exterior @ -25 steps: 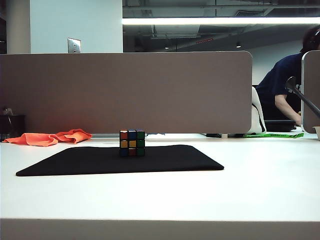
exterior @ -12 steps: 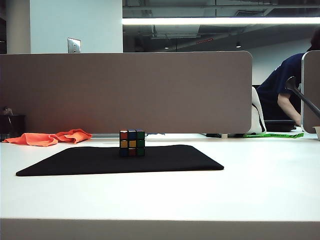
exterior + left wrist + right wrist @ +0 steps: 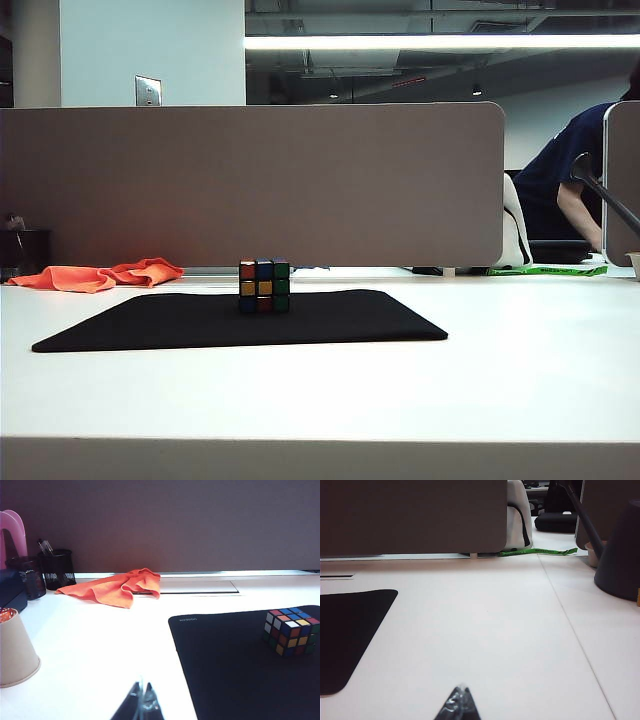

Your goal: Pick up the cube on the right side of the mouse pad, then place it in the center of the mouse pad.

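Cube (image 3: 264, 286) rests mid mouse pad (image 3: 330, 320); both hands (image 3: 142, 711) (image 3: 459, 706) closed, apart.

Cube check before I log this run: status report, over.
Left gripper shut, right gripper shut, both well above table, empty. Cube sits on pad, untouched. Nothing in the way.

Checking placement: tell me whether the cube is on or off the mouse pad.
On. The cube rests flat on the black mouse pad, inside its edges, no gripper touching it.

Desk clutter around the work area

An orange cloth (image 3: 100, 274) lies crumpled at left against the grey partition (image 3: 250, 185). A paper cup (image 3: 15, 650) and mesh pen holder (image 3: 57, 569) stand nearby; a leaning person (image 3: 570, 180) shows at far right.
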